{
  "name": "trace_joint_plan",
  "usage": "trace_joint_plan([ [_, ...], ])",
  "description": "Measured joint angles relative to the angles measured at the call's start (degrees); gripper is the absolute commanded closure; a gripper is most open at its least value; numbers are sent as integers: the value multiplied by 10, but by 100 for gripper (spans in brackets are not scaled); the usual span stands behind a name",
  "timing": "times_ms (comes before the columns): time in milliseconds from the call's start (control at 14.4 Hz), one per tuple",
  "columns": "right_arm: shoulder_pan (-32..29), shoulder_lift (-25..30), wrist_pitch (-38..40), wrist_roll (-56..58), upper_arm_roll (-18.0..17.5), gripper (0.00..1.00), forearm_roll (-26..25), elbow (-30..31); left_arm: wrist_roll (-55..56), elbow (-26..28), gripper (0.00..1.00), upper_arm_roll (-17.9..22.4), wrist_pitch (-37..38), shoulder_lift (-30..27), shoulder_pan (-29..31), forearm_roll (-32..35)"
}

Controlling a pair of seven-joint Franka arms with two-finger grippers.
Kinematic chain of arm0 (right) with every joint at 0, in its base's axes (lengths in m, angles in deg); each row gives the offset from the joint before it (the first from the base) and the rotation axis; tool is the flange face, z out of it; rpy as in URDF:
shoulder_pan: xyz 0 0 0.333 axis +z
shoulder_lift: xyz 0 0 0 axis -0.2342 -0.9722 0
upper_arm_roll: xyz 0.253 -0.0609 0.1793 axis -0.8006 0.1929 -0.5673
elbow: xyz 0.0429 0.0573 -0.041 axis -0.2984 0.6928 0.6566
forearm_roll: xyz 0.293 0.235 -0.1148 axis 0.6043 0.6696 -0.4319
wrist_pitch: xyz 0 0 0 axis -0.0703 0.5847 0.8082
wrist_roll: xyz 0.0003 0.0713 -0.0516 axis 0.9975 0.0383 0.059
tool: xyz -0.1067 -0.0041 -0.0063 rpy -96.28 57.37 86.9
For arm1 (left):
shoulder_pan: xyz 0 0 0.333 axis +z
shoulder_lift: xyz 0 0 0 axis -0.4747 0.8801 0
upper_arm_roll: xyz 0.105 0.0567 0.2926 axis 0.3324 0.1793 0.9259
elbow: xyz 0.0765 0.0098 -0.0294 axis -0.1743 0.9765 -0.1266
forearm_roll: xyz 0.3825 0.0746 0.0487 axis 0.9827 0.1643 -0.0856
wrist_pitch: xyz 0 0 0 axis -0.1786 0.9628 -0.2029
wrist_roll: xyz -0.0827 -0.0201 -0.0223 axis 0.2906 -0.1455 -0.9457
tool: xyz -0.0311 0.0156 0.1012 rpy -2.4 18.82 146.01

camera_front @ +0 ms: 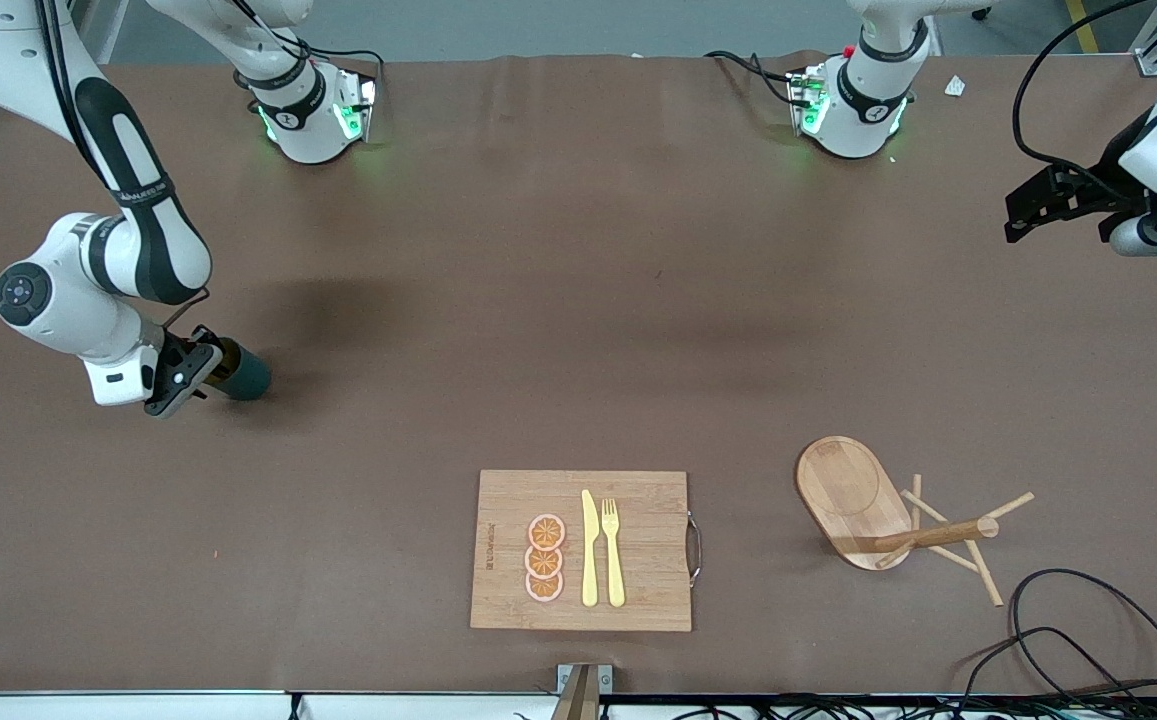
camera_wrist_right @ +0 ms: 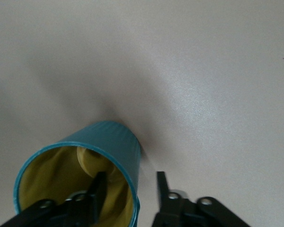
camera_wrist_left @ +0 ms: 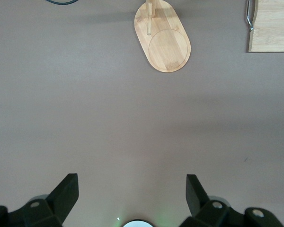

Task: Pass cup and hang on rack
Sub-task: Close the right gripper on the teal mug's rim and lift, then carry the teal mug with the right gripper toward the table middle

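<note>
The dark teal cup (camera_front: 243, 375) stands upright on the table at the right arm's end, its yellow inside (camera_wrist_right: 61, 179) facing my right gripper (camera_front: 206, 366). In the right wrist view my right gripper (camera_wrist_right: 130, 176) straddles the cup's wall (camera_wrist_right: 116, 144), one finger inside and one outside. A gap shows on each side of the wall, so it is open. My left gripper (camera_front: 1016, 215) hangs open and empty over the table at the left arm's end and waits; the left wrist view shows its (camera_wrist_left: 131, 177) fingers wide apart. The wooden rack (camera_front: 853, 495) (camera_wrist_left: 168, 47) stands nearer the front camera.
A bamboo cutting board (camera_front: 638, 590) (camera_wrist_left: 272, 26) with a yellow knife (camera_front: 589, 550), a fork (camera_front: 613, 550) and orange slices (camera_front: 545, 558) lies near the front edge. Black cables (camera_front: 1088, 640) loop at the front corner beside the rack.
</note>
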Motion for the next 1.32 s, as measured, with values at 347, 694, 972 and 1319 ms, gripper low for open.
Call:
trace_joint_plan([
  [347, 0, 1, 13, -7, 0, 100, 1, -2, 0, 0, 0, 0, 0, 0, 0, 0],
  [694, 44, 52, 113, -165, -4, 100, 2, -11, 0, 0, 0, 0, 0, 0, 0, 0],
  [972, 134, 104, 178, -368, -8, 100, 3, -13, 0, 0, 0, 0, -1, 1, 0, 0],
  [1319, 296, 116, 209, -664, -11, 100, 38, -56, 0, 0, 0, 0, -1, 3, 0, 0],
])
